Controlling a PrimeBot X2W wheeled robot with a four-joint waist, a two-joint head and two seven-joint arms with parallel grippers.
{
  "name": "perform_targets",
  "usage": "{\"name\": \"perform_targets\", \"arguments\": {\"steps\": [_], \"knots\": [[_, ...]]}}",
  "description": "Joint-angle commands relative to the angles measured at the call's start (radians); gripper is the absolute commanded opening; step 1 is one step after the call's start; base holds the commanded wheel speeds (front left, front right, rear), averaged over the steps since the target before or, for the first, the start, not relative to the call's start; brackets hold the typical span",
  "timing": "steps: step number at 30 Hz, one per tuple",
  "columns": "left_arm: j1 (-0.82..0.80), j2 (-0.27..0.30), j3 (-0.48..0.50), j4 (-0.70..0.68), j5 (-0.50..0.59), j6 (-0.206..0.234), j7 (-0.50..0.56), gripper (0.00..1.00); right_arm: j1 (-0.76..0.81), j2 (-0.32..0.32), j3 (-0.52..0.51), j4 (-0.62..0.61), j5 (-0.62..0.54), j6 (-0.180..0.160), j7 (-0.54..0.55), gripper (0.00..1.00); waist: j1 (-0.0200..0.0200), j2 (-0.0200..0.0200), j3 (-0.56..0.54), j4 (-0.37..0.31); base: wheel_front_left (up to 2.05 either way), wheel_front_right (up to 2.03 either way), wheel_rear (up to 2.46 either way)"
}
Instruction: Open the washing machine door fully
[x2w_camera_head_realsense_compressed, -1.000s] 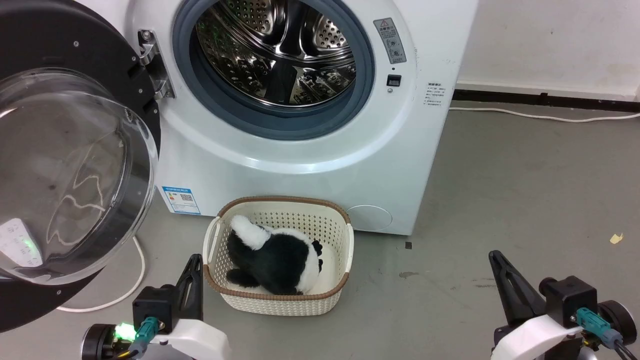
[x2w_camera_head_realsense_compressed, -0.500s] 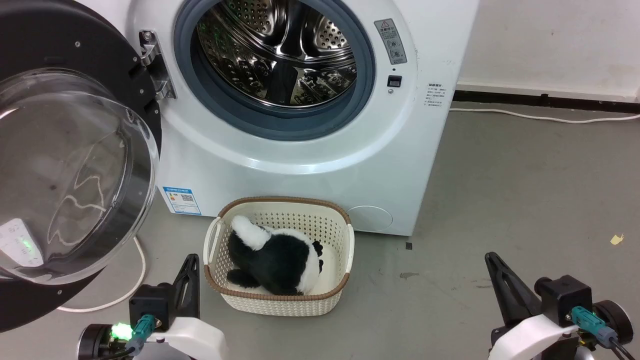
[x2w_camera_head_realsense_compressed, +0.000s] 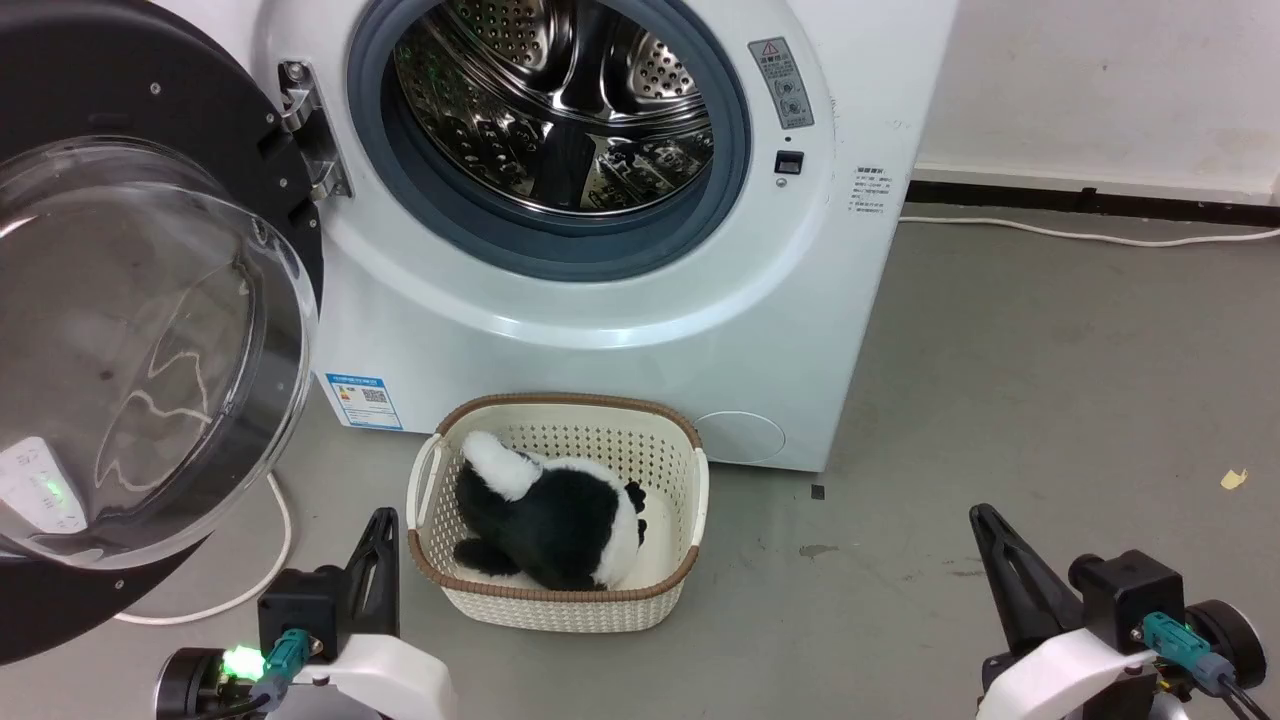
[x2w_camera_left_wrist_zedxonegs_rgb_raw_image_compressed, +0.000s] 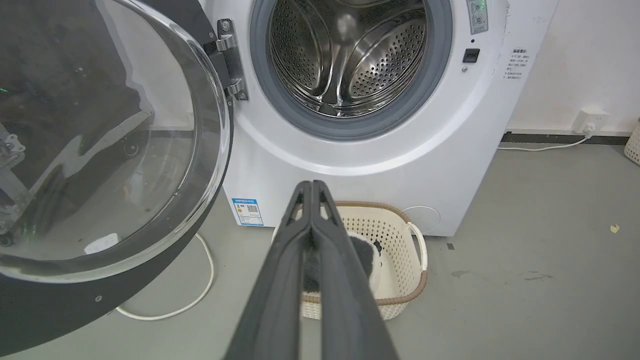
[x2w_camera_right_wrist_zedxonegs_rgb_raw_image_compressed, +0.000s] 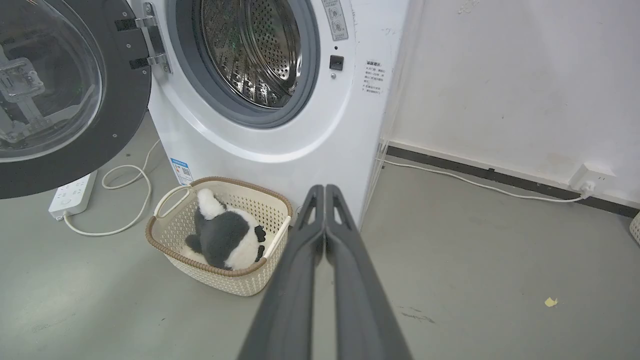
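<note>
Glossy black, the washing machine door (x2w_camera_head_realsense_compressed: 140, 330) stands wide open, above and left of your left gripper (x2w_camera_head_realsense_compressed: 384, 522), not touching it. That arm is the nearer; your right gripper (x2w_camera_head_realsense_compressed: 987, 518) sits well apart. Both pincers are pressed closed, empty.

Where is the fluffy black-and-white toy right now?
In the head view, the black-and-white toy lies inside the cream basket on the floor, just in front of the washing machine and right of its open door.

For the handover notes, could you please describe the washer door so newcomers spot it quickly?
Find the white washer. The door hangs open from a hinge at its left. Only it is a black ring around a bulging clear bowl.
</note>
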Motion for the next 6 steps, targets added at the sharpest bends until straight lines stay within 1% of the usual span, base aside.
{"name": "perform_targets", "arguments": {"steps": [1,6], "knots": [[-0.015,0.000,0.002,-0.004,0.009,-0.005,0.000,0.00,-0.013,0.003,-0.001,-0.003,-0.008,0.001,0.001,0.00,0.0000,0.0000,0.000,0.000,0.00,0.00,0.00],[-0.015,0.000,0.002,-0.004,0.009,-0.005,0.000,0.00,-0.013,0.003,-0.001,-0.003,-0.008,0.001,0.001,0.00,0.0000,0.0000,0.000,0.000,0.00,0.00,0.00]]}}
